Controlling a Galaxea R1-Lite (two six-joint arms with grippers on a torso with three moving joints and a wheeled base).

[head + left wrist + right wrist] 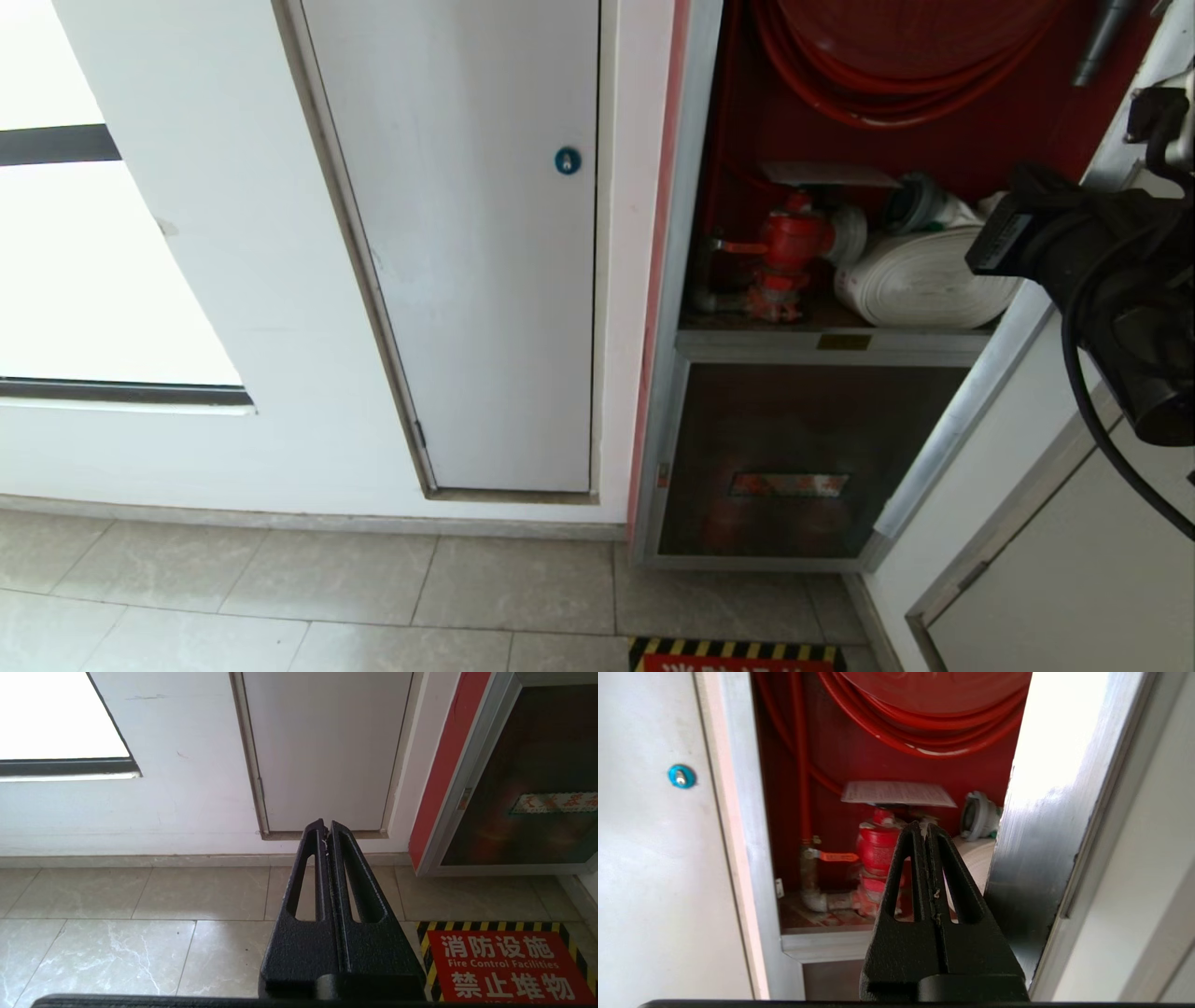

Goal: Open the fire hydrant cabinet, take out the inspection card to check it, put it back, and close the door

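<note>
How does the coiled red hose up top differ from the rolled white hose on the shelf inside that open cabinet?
The coiled red hose is thin and round, wound in loose loops around a reel high in the red metal cabinet. The rolled white hose is flat and wide, wound into a tight roll lying on the shelf beside the red valve. The red one hangs against the back wall; the white one rests on its side. Both sit inside the same compartment.
</note>
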